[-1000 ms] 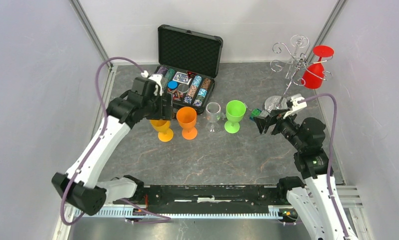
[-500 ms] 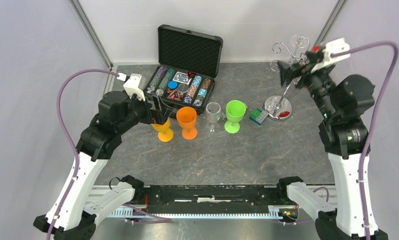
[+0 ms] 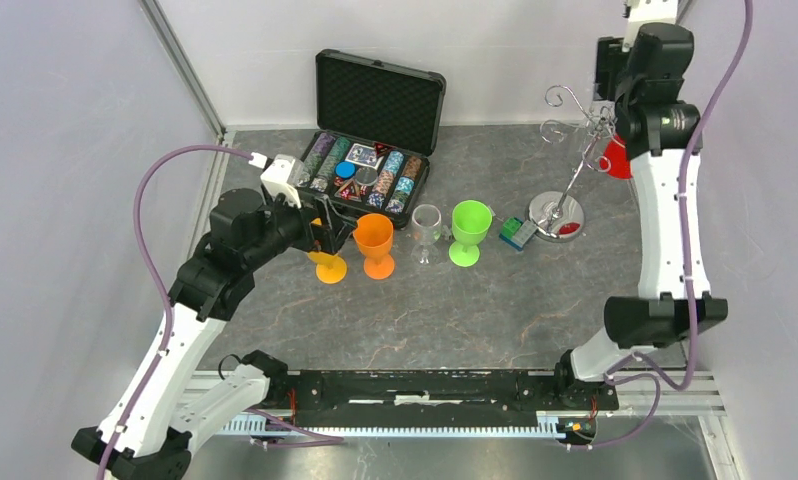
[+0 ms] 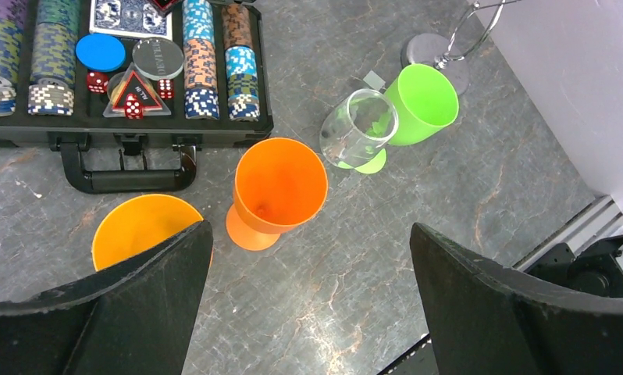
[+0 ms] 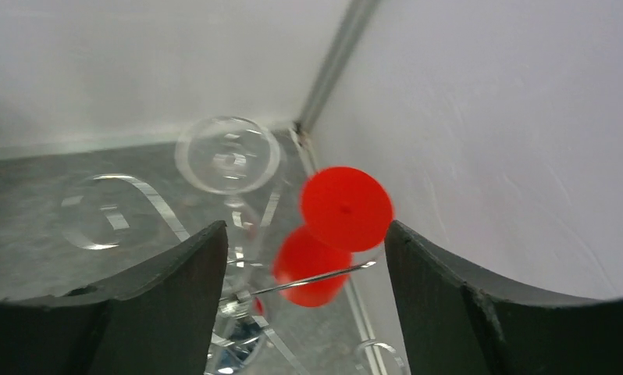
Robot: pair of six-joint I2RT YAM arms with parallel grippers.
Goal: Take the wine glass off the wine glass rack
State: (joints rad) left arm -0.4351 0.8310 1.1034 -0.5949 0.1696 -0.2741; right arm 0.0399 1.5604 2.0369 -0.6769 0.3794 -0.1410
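Note:
The wine glass rack (image 3: 578, 125) stands at the back right on its round shiny base (image 3: 550, 208). A red wine glass (image 3: 612, 160) hangs upside down from one arm, mostly hidden by my right arm in the top view. In the right wrist view its round foot (image 5: 346, 208) shows above the wire and its bowl behind it, between my fingers. My right gripper (image 5: 303, 234) is open, high above the rack, touching nothing; it also shows in the top view (image 3: 605, 85). My left gripper (image 4: 308, 230) is open and empty over the yellow glass (image 4: 137, 230) and the orange glass (image 4: 281, 183).
A clear glass (image 3: 427, 230) and a green glass (image 3: 470, 230) stand in a row with the orange and yellow ones. An open black poker chip case (image 3: 375, 150) sits behind them. A small green and blue block (image 3: 516, 232) lies by the rack's base. The wall is close on the right.
My right arm has swung up from low beside the rack's base to high above its top. My left arm has shifted a little near the yellow and orange glasses.

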